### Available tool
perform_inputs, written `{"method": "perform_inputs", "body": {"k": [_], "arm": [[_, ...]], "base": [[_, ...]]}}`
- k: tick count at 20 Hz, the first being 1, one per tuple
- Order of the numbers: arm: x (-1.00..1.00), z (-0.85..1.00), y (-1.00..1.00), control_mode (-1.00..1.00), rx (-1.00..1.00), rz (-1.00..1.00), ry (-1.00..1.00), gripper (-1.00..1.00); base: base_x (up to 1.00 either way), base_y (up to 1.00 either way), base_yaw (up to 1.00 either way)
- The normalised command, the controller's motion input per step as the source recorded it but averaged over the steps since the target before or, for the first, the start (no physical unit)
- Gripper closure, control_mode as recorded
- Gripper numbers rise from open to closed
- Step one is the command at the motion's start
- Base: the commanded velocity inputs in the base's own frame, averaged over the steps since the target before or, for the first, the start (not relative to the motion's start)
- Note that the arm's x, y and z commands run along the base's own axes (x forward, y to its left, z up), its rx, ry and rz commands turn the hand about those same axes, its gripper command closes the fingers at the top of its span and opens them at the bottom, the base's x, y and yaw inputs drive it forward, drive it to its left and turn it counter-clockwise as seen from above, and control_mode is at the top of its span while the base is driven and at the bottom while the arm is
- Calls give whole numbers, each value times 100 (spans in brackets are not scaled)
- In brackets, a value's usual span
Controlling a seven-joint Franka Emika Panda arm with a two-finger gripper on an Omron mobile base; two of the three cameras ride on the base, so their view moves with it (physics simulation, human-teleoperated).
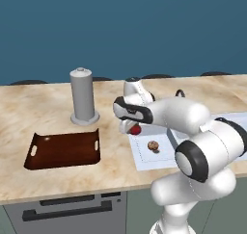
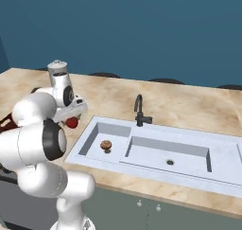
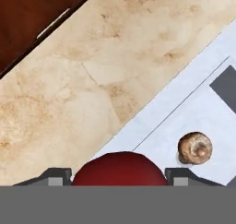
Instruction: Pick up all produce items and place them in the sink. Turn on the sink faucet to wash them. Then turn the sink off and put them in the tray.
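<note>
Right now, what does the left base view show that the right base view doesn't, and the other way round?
Left base view alone: the whole tray on the counter, with its slot handles, and the dark drawer handle below. Right base view alone: the whole black faucet and both sink basins with a drain hole. Both: the grey cylinder, the brown item in the left basin, and the gripper shut on the red item over the counter.

The rendered scene is evenly and brightly lit from above. A small soft shadow is cast under the mottled tan-brown round item (image 2: 106, 145) in the pale white-grey sink basin (image 2: 142, 158). Faint glare is seen on the dark reddish-brown tray (image 1: 62, 151). Edges are rendered slightly soft; no distortion is seen.
</note>
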Motion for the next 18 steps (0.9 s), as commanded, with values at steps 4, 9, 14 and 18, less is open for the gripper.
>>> {"method": "perform_inputs", "body": {"k": [4, 9, 14, 18], "arm": [[0, 12, 100, -100, 0, 30, 2, 100], [0, -5, 100, -100, 0, 24, 5, 100], [0, -2, 95, -100, 0, 11, 2, 100], [15, -32, 76, -100, -2, 2, 4, 100]], "base": [[0, 0, 0], [0, 0, 0], [0, 0, 0], [0, 0, 0]]}}
